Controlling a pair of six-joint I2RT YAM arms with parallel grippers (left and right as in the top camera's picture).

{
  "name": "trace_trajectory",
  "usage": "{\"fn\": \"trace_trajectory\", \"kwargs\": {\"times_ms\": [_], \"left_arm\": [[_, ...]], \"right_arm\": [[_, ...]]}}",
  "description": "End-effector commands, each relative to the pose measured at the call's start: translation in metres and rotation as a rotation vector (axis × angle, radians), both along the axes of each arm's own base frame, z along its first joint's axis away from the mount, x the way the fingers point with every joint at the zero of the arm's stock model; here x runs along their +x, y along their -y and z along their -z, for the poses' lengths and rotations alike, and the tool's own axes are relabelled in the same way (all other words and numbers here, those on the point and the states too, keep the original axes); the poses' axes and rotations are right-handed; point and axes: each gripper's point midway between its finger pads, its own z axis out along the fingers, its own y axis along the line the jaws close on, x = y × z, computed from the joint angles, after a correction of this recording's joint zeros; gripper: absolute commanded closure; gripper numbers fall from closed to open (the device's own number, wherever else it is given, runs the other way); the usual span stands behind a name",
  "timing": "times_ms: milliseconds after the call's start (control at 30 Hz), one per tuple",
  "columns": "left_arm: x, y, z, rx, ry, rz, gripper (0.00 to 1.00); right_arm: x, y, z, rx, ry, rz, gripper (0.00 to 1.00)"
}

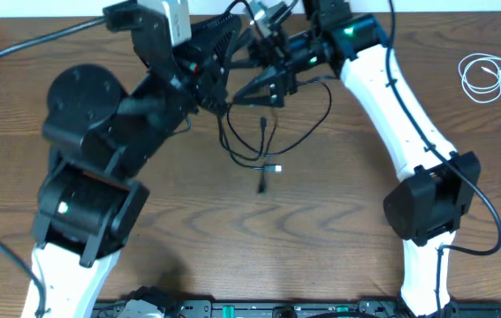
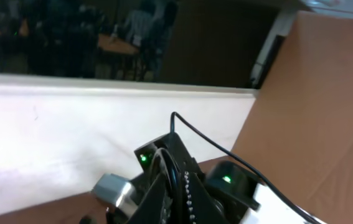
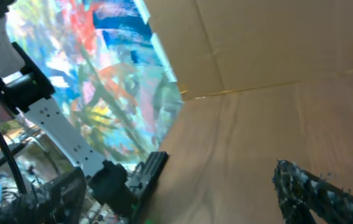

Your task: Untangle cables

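The thin black cables (image 1: 266,146) hang in loops from where the two grippers meet at the back centre. Their small plug ends lie on the wooden table (image 1: 321,221). My left gripper (image 1: 222,84) is raised there and shut on a black cable strand, which runs between its fingers in the left wrist view (image 2: 176,199). My right gripper (image 1: 268,79) faces it from the right, close to the same strands. Its fingers are wide apart in the right wrist view (image 3: 185,193), with nothing between them. The white cable (image 1: 484,75) lies coiled alone at the far right.
The large black left arm (image 1: 91,159) covers the table's left side. The white right arm (image 1: 400,124) crosses the right side. A cardboard wall (image 2: 325,112) and a white board (image 2: 70,130) stand behind the table.
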Motion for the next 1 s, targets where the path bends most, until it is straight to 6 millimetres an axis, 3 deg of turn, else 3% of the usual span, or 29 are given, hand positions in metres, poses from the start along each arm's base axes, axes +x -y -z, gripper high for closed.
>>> {"fn": "trace_trajectory", "kwargs": {"times_ms": [0,300,567,733,967], "left_arm": [[0.019,-0.005,0.01,-0.044,-0.065,-0.037,0.92],[0.052,-0.024,0.031,-0.12,-0.181,-0.112,0.93],[0.071,-0.032,0.047,-0.17,-0.255,-0.16,0.93],[0.085,-0.053,0.059,-0.191,-0.292,-0.282,0.93],[0.086,-0.058,0.061,-0.188,-0.302,-0.293,0.93]], "right_arm": [[-0.021,-0.014,-0.004,0.012,-0.025,-0.065,0.08],[-0.036,-0.024,-0.009,-0.003,-0.052,-0.101,0.1],[-0.042,-0.037,-0.016,-0.032,-0.109,-0.13,0.25],[-0.038,-0.04,-0.022,-0.031,-0.109,-0.129,0.29],[-0.022,-0.027,-0.022,-0.038,-0.128,-0.087,0.34]]}}
